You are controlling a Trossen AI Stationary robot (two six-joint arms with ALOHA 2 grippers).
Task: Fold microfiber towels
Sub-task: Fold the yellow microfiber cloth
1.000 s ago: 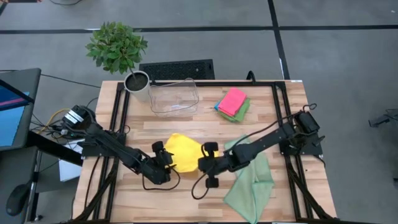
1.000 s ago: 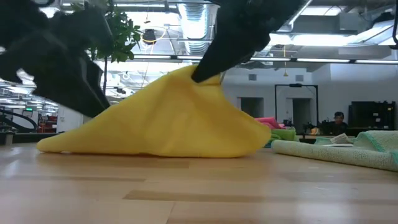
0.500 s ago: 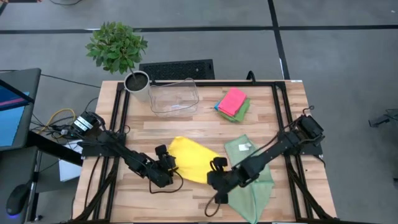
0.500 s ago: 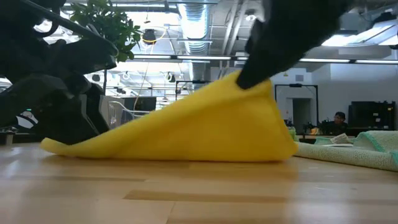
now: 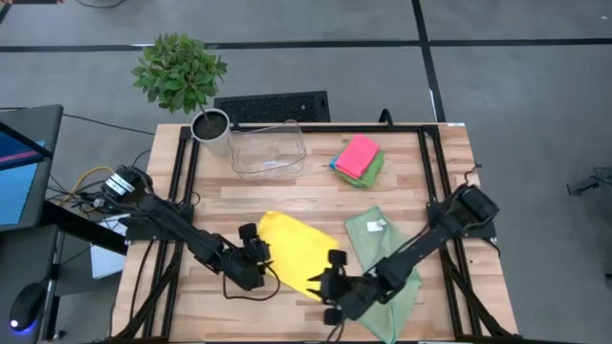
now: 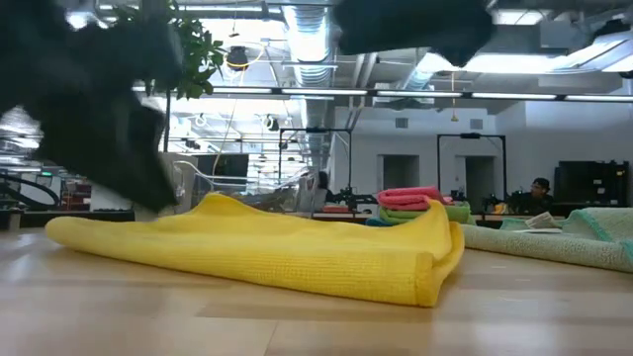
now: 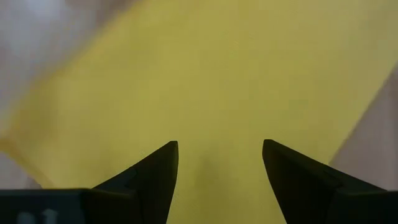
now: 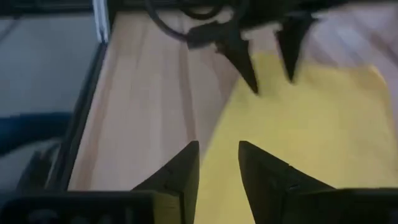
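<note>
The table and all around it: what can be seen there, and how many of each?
Yellow towel: one, yellow, folded over, front middle of the table.
Sage towel: one, pale green with a white tag, spread out at front right.
Towel stack: one, pink on green on blue, back right.
Plastic bin: one, clear, back middle.
Potted plant: one, green in a pale pot, back left corner.
Left gripper: open, at the yellow towel's left edge.
Right gripper: fingers apart, holding nothing, at its front corner.

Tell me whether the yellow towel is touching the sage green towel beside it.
No. In the high view bare wood shows between the yellow towel and the sage green towel; the low view shows no clear gap or contact.
</note>
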